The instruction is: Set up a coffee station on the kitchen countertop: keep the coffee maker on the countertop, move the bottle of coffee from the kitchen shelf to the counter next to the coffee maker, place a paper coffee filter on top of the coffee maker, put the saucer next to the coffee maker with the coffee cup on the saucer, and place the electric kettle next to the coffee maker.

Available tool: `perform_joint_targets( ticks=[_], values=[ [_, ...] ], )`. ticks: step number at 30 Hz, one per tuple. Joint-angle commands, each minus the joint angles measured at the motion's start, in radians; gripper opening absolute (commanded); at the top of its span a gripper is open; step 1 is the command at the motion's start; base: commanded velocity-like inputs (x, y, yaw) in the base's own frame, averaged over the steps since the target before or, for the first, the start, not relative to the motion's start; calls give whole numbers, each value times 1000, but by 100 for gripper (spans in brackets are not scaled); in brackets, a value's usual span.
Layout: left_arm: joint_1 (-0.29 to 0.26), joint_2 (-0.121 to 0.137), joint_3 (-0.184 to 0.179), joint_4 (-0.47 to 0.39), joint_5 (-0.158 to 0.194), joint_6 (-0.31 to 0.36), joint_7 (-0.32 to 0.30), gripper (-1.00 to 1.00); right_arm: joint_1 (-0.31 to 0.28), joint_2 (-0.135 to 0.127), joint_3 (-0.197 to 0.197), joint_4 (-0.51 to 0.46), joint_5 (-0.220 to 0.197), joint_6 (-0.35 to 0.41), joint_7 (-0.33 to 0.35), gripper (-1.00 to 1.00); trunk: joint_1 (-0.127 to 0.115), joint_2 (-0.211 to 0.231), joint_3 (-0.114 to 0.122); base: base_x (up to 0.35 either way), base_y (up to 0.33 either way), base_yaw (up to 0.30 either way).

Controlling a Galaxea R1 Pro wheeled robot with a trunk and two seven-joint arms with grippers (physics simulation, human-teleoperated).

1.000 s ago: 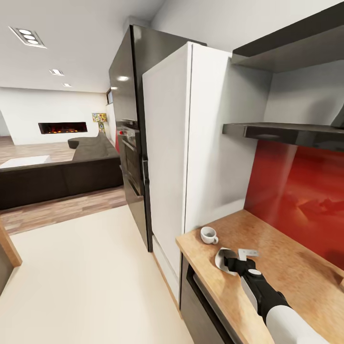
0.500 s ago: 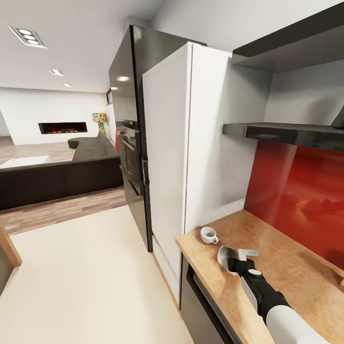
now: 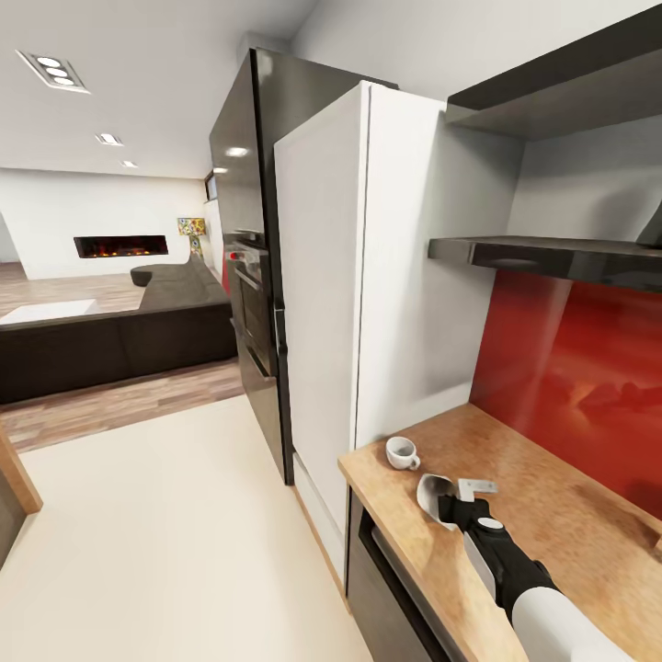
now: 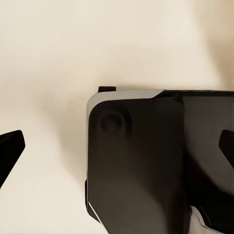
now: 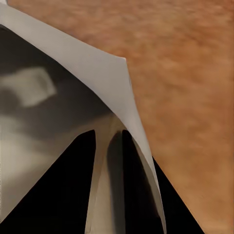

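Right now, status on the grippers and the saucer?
Right gripper shut on saucer, tilted above the wooden counter. Left gripper state unclear. Coffee cup stands apart, nearby.

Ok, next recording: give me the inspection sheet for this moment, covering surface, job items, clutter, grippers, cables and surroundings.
Surface: wooden counter, red backsplash behind it.
Job's things: coffee cup upright on the counter; saucer tilted on edge in the right gripper.
Clutter: nothing seen.
Grippers: right gripper shut on the saucer; left gripper fingers apart, holding nothing.
Cables: nothing seen.
Surroundings: white fridge, black oven tower, dark shelves, sofa, fireplace.
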Motion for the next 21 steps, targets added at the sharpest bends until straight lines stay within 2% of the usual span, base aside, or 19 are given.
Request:
perform_joint_targets(
  ticks=[1, 7, 8, 11, 14, 21],
  values=[
    [0, 0, 1, 1, 1, -3, 1, 100, 1, 0, -2, 1, 3, 6, -1, -100, 0, 0, -1, 0, 0, 0],
    [0, 1, 1, 0, 1, -3, 1, 100, 1, 0, -2, -1, 2, 6, -1, -100, 0, 0, -1, 0, 0, 0],
    [0, 0, -4, -1, 1, -3, 1, 100, 1, 0, -6, -202, 1, 18, -3, -100, 0, 0, -1, 0, 0, 0],
    [0, 0, -4, -1, 1, -3, 1, 100, 1, 0, -6, -297, 1, 49, -4, -100, 0, 0, -1, 0, 0, 0],
    [0, 0, -4, -2, 1, -3, 1, 100, 1, 1, -7, -377, 0, 129, -4, -100, 0, 0, -1, 0, 0, 0],
    [-2, 0, -4, -7, 0, -2, 1, 100, 1, 3, -1, -505, -3, 191, -3, -100, 0, 0, -1, 0, 0, 0]
  ],
)
